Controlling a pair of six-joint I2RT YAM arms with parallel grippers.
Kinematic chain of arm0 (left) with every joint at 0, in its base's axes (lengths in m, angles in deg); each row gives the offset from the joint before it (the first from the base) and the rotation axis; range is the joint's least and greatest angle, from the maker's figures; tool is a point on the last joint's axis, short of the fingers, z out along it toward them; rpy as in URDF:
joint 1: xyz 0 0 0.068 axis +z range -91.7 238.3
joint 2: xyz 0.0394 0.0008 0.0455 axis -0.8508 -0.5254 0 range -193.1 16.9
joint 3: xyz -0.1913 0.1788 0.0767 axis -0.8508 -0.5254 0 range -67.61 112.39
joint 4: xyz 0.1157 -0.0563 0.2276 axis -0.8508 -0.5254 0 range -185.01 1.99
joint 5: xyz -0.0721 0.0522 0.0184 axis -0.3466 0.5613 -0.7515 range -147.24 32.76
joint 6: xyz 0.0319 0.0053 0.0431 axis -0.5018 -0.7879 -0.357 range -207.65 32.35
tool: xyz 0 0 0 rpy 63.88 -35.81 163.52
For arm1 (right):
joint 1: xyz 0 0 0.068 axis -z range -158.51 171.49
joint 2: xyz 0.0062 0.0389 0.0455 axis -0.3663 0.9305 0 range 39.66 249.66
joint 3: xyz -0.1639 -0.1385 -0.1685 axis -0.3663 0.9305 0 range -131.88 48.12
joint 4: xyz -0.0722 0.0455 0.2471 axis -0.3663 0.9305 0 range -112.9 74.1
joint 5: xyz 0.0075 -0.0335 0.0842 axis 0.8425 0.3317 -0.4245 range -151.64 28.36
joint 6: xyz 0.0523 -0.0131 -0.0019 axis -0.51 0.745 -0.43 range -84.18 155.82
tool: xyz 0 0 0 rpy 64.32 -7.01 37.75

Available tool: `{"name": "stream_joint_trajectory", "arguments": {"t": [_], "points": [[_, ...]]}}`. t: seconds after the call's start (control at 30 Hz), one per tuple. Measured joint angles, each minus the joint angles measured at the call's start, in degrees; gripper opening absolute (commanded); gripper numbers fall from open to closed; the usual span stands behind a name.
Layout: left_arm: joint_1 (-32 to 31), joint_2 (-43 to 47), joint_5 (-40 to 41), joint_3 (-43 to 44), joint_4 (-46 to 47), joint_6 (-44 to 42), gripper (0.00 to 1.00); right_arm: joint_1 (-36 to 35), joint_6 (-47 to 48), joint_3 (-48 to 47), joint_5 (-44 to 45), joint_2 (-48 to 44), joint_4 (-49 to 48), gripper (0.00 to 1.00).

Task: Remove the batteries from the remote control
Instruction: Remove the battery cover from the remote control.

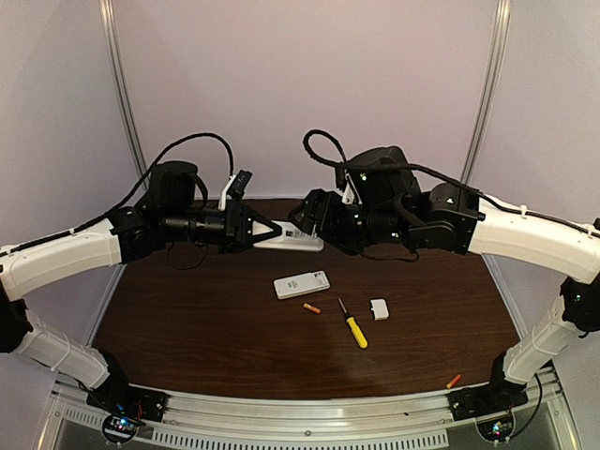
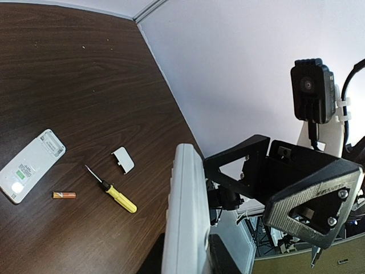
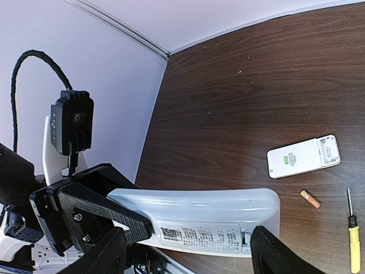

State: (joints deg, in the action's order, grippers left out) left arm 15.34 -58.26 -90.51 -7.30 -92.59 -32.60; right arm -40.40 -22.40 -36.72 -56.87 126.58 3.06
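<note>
The left gripper (image 1: 272, 232) is pinching the remote (image 1: 298, 245) aloft, its long axis pointing at the right gripper (image 1: 311, 223), whose spread fingers are flanking its free end; one battery (image 1: 311, 307) is lying on the table (image 1: 187, 319) below it.

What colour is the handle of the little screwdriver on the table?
Yellow. The screwdriver shows best in the left wrist view.

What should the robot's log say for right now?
left pincer: grips remote in air | right pincer: open at its end | battery: lying loose
</note>
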Motion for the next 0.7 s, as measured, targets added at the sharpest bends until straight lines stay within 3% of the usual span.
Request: {"name": "stream_joint_trajectory", "arguments": {"t": [0.7], "points": [[0.28, -1.79, -1.01, 3.15, -2.25, 0.09, 0.00, 0.20, 4.04, -2.12, 0.24, 1.03, 3.34, 0.71]]}}
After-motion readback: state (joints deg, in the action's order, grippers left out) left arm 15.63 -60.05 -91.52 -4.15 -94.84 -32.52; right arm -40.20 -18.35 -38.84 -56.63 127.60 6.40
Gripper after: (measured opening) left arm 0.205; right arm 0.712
